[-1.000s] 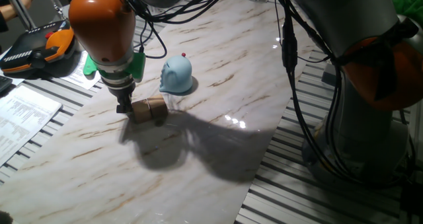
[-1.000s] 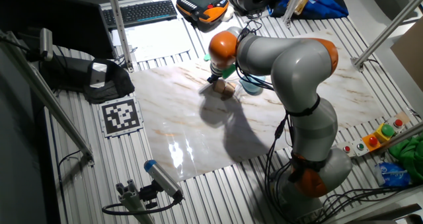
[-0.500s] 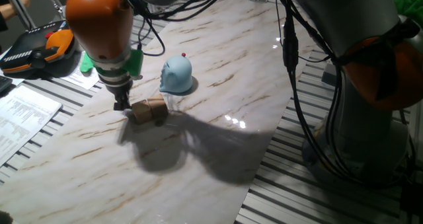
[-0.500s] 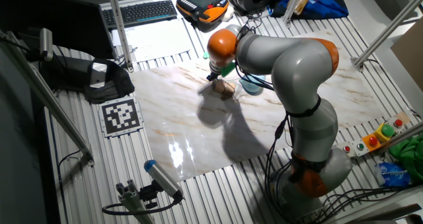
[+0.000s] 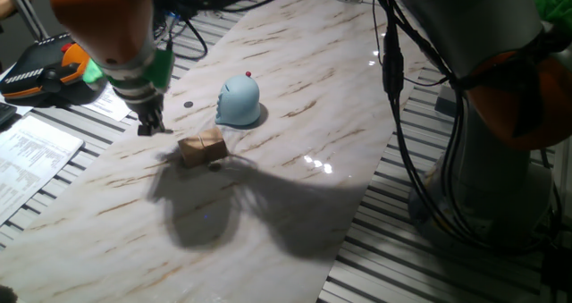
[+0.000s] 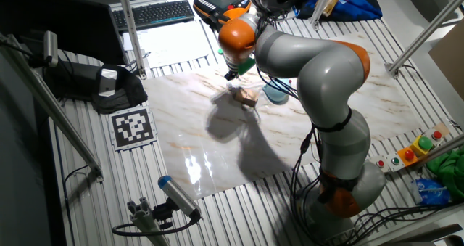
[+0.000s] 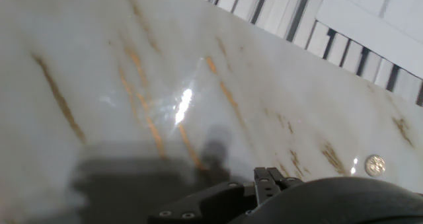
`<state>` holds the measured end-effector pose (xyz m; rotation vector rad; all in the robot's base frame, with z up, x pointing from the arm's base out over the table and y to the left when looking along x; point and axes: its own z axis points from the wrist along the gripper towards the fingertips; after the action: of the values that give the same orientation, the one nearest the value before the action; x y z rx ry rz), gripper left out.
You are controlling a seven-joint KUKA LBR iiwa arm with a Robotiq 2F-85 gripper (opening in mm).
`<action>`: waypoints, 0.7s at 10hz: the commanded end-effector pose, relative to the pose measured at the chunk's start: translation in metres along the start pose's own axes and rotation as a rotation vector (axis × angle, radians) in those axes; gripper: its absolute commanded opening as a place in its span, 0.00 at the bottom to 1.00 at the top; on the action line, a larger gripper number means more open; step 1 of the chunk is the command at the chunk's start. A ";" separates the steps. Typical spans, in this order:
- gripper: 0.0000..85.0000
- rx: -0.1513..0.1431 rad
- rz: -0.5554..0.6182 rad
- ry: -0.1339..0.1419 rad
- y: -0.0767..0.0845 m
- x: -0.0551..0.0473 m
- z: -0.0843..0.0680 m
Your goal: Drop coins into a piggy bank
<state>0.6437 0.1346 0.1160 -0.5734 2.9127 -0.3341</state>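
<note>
Marble table (image 5: pixel 295 97); tool (image 5: pixel 147 124) grip state unclear

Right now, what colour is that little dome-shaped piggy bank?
Light blue, with a tiny red knob on top; the piggy bank shows best in one fixed view.

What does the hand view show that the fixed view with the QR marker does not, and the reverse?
Only the hand view shows a silvery coin lying flat on the marble, and the marble's brown veins close up. Only the fixed view shows the whole arm, the wooden block, part of the piggy bank behind the arm, the QR marker and the keyboard. Both show the marble table and the gripper, whose opening cannot be judged.
</note>
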 end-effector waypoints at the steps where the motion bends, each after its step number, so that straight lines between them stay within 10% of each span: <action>1: 0.00 0.007 0.019 0.001 -0.003 0.002 -0.013; 5: 0.00 0.005 0.184 0.046 -0.009 0.015 -0.027; 7: 0.00 0.055 0.294 0.073 -0.010 0.021 -0.035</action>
<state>0.6212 0.1237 0.1499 -0.2539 2.9682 -0.3940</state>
